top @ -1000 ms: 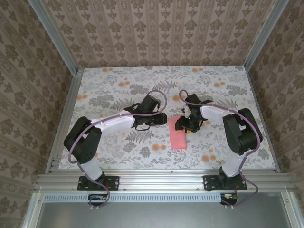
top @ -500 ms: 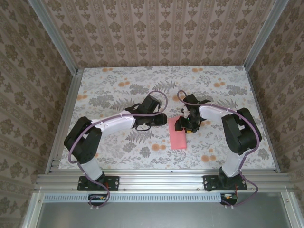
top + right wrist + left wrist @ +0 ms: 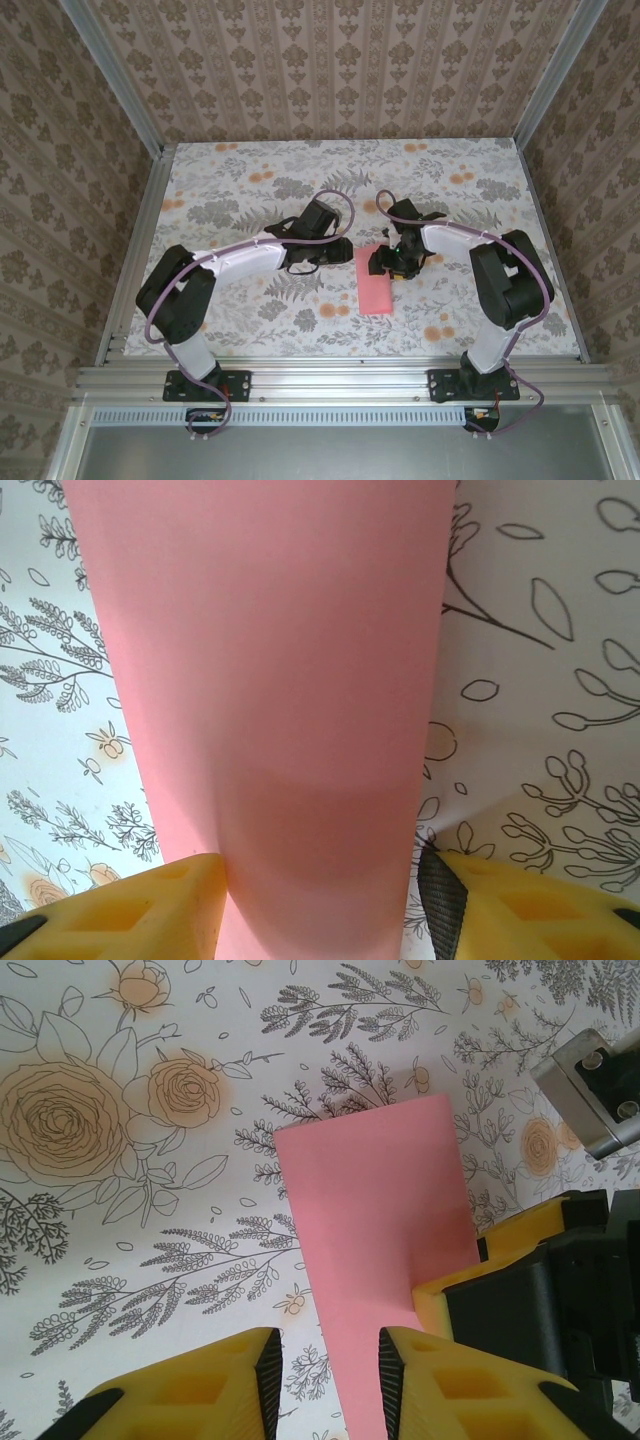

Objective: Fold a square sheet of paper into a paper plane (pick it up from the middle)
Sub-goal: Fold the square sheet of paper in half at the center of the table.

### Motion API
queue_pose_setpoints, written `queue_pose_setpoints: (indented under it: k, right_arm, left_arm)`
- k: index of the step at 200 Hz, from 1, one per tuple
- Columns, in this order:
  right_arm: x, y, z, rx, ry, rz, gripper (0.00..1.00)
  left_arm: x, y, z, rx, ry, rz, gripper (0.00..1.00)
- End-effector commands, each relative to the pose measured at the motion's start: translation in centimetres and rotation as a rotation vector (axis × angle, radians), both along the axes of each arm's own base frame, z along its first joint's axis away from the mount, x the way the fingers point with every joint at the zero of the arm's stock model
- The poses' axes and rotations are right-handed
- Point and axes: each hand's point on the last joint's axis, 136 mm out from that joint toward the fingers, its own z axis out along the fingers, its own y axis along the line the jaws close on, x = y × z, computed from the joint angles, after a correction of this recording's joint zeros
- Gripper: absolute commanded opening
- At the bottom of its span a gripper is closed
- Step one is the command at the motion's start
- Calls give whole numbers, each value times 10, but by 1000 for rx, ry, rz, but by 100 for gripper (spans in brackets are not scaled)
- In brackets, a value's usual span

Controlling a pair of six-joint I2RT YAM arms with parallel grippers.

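Square sheet of paper (image 3: 375, 1220), folded oblong, smooth pink.

The left arm (image 3: 240, 258) and right arm (image 3: 455, 238) were white-shelled with black joints, black bases (image 3: 205, 385), looping purple cables (image 3: 345, 205) and yellow fingers (image 3: 200, 1390) faced with black pads (image 3: 270, 1370).

The thin, plain salmon-pink sheet of paper (image 3: 376, 281) lies flat on the flower-printed bench (image 3: 250, 310). It is folded into 1 narrow rectangle with sharp corners. Its long sides run near to far, about mid-bench, and a soft shadow darkens its far end.
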Motion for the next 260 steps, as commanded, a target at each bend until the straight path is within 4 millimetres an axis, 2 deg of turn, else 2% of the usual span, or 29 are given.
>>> queue_pose_setpoints:
  k: [1, 45, 56, 99, 184, 221, 260]
  right_arm:
    - [-2, -14, -1, -40, -10, -31, 58]
    - [-5, -21, -3, -63, 2, -11, 57]
    - [-5, -15, -3, -31, 9, 1, 57]
    - [-4, 5, 0, 77, 9, 43, 58]
    - [-9, 1, -15, 34, 60, 74, 58]
    - [-10, 6, -11, 63, 55, 84, 59]
    - [-8, 3, -10, 47, 45, 75, 59]
  left_arm:
    - [2, 3, 4, 16, -6, 34, 33]
    - [6, 21, 6, 54, -39, 113, 32]
    - [6, 23, 6, 57, -45, 119, 32]
    - [5, 16, 4, 42, -40, 91, 33]
    - [5, 11, 4, 27, -36, 74, 33]
    - [4, 8, 3, 23, -32, 58, 33]
    - [4, 7, 4, 21, -33, 54, 33]
